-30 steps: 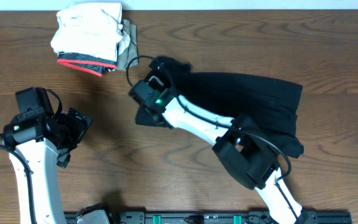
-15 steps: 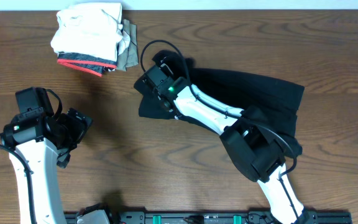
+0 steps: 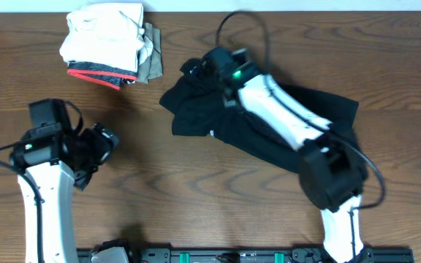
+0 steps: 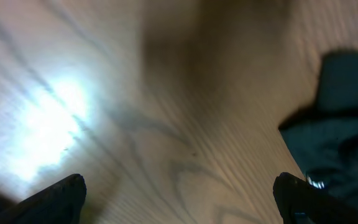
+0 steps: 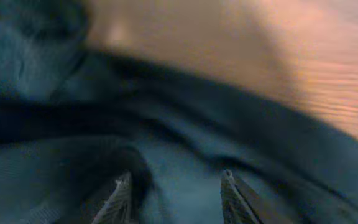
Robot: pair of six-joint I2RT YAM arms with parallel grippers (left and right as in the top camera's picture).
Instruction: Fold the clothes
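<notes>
A black garment point(image 3: 269, 120) lies crumpled across the middle and right of the table. My right gripper point(image 3: 199, 71) is at its upper left end. In the right wrist view its fingers point(image 5: 176, 193) are open just above the dark cloth point(image 5: 185, 143), nothing between them. My left gripper point(image 3: 101, 142) hovers over bare wood at the left, apart from the garment. In the left wrist view its fingers point(image 4: 179, 193) are wide open, with an edge of the black garment point(image 4: 340, 137) at the right.
A stack of folded clothes point(image 3: 108, 44), white on top with a red-edged dark layer and an olive piece, sits at the back left. The wooden table point(image 3: 159, 197) stretches across the whole overhead view.
My right gripper has swung up and to the right, letting go of the cloth's left end, which now lies spread lower left. My left arm has shifted slightly right.
</notes>
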